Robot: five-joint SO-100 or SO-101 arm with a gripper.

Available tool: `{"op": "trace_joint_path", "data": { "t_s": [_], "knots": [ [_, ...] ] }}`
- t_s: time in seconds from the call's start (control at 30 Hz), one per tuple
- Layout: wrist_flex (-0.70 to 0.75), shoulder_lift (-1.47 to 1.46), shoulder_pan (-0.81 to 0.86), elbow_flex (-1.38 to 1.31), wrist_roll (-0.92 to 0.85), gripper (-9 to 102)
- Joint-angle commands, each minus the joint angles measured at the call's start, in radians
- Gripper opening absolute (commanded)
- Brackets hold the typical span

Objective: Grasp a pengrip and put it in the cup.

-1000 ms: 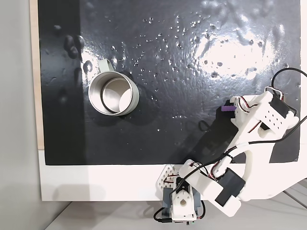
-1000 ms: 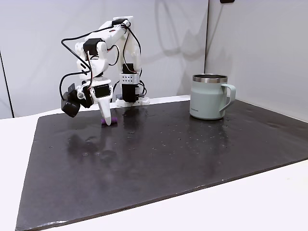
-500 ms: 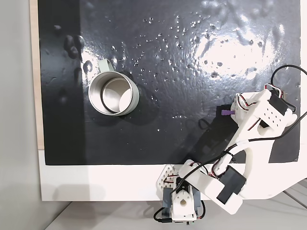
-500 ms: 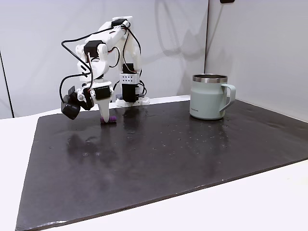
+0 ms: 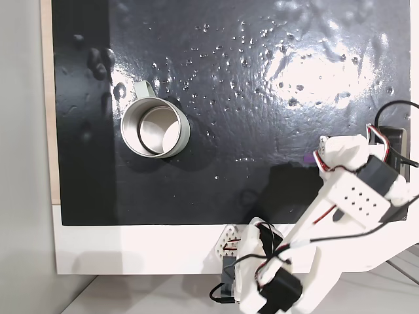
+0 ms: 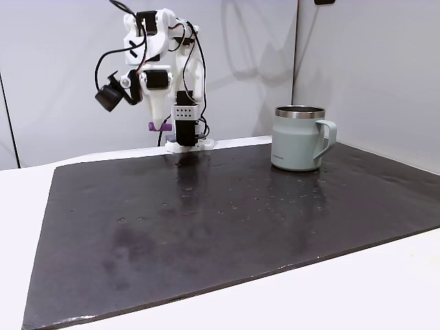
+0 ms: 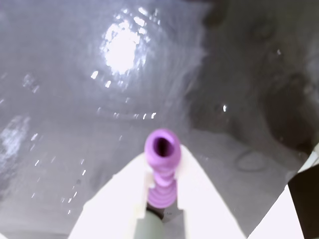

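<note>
The light-purple ribbed pengrip [image 7: 162, 167] is clamped between my white fingers [image 7: 119, 199], its hollow end sticking out past the tips. My gripper [image 6: 159, 125] is shut on the pengrip [image 6: 151, 126] and hangs well above the black mat at the far left of a fixed view. From above, a small purple bit of the pengrip [image 5: 307, 158] shows beside the gripper [image 5: 321, 159] at the right. The cup [image 5: 156, 128] stands upright at the left, handle pointing up in that view. From the side the cup [image 6: 298, 138] is at the right, far from the gripper.
The black mat [image 6: 227, 227] lies on a white table [image 5: 131, 248] and carries glossy wet-looking spots. The arm's base [image 6: 185, 141] stands at the mat's far edge. A wooden strip [image 5: 46, 98] borders the mat on the left in the top view.
The gripper closed on the pengrip on the mat and has lifted it high off the surface; the arm has raised and folded back toward its base.
</note>
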Motion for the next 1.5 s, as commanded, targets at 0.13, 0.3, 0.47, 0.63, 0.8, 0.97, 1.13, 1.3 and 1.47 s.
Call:
{"op": "trace_joint_path", "data": {
  "t_s": [0.13,0.3,0.47,0.63,0.8,0.97,1.13,1.3,1.47],
  "knots": [
    [0.173,0.196,-0.026,-0.202,0.044,0],
    [0.176,0.296,-0.081,-0.230,0.089,0],
    [0.176,0.324,-0.218,-0.259,0.213,0],
    [0.170,0.284,-0.399,-0.337,0.393,0],
    [0.143,0.186,-0.586,-0.413,0.566,0],
    [0.084,0.118,-0.738,-0.416,0.655,0],
    [0.029,0.043,-0.848,-0.453,0.695,0],
    [0.031,-0.092,-0.939,-0.588,0.718,0],
    [0.049,-0.181,-1.051,-0.683,0.752,0]
  ]
}}
